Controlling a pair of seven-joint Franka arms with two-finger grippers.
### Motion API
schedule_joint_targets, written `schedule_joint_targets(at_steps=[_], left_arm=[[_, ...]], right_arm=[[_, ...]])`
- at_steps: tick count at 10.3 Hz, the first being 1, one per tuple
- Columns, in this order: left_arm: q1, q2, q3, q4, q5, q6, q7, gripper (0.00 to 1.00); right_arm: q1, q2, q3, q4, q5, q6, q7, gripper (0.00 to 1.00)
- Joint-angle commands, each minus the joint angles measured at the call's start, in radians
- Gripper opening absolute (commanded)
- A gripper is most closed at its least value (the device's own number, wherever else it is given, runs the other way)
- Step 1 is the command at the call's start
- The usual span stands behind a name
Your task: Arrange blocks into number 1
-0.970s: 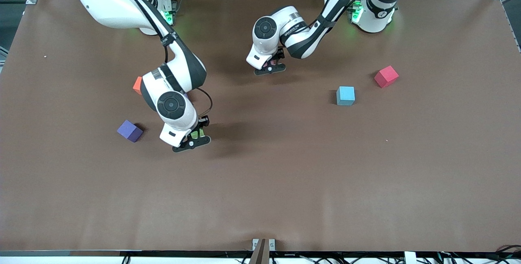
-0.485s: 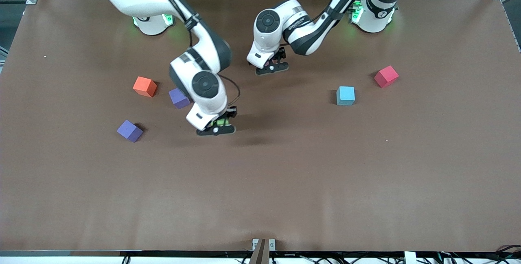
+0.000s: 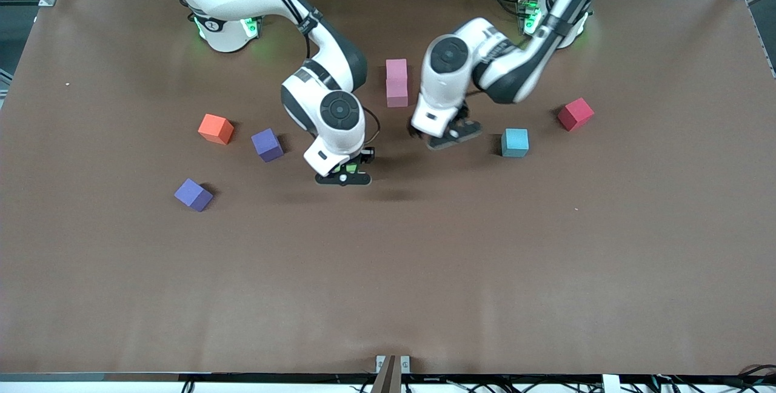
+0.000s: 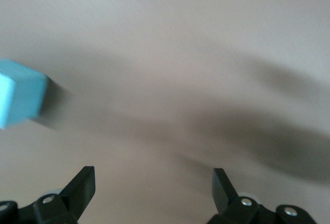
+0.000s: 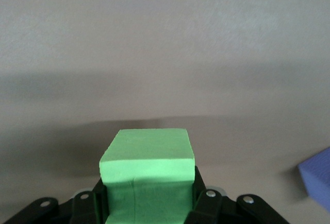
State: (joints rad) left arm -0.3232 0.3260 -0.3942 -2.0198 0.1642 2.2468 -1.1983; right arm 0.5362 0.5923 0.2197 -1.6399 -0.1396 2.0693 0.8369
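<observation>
Overhead, the right gripper (image 3: 343, 176) carries the green block (image 5: 147, 175) above the brown table (image 3: 388, 272).

The counter (image 3: 545, 272) wears a matt brown covering, faintly grained. The green block (image 5: 147, 177) looks like soft matt foam with a seam. Both arms have glossy white plastic shells.

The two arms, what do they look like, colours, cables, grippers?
Both are glossy white with dark grey joint bands and round black caps. Black cables run along them, and green lights glow at their bases. The left gripper and right gripper are black with short black fingers.
</observation>
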Motion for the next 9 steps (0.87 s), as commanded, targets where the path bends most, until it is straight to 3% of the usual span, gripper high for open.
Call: schedule_joint_targets(at_steps=[1, 3, 4, 7, 9], left_arm=[[0.161, -0.044, -0.009, -0.008, 0.054, -0.059, 0.058, 1.0], [0.316, -0.045, 0.003, -0.004, 0.055, -0.076, 0.146, 1.0], [0.347, -0.044, 0.043, -0.005, 0.058, -0.076, 0.173, 1.0], [0.363, -0.048, 0.052, -0.103, 0.106, -0.073, 0.195, 1.0], [0.36, -0.137, 0.045, -0.213, 0.106, -0.062, 0.194, 1.0]], right_arm=[[0.044, 0.037, 0.022, 0.035, 0.008, -0.001, 0.123, 0.0], [0.093, 0.067, 0.029, 0.063, 0.008, 0.002, 0.203, 0.0], [0.116, 0.073, 0.035, 0.063, 0.008, 0.008, 0.224, 0.0], [0.122, 0.074, 0.09, 0.061, 0.034, 0.009, 0.242, 0.0], [0.123, 0.077, 0.119, 0.052, 0.032, 0.012, 0.242, 0.0]])
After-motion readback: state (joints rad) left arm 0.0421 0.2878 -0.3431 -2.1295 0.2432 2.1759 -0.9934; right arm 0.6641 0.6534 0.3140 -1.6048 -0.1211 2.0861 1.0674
